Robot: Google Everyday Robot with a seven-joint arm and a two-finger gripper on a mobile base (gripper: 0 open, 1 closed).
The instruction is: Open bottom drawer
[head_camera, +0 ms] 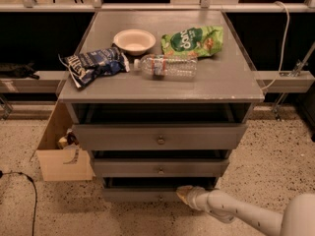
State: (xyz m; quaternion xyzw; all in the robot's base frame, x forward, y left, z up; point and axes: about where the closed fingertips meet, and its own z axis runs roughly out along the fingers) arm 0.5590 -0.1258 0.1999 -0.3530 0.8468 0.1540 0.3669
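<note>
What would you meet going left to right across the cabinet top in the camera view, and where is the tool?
From the left: blue chip bag, bowl, water bottle, green chip bag. The tool is low down, at the bottom drawer front.

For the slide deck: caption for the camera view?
Gripper at the front of the bottom drawer, right of center.

No words can be read for sure. The green bag (193,42) has big white letters on its front, but they cannot be spelled out. The blue bag (93,64) has white letters too, and those cannot be made out either. The bottle (167,66) has a label around its middle, but no word on it can be told. The gripper (184,194) is low down, right at the front of the bottom drawer (138,194).
</note>
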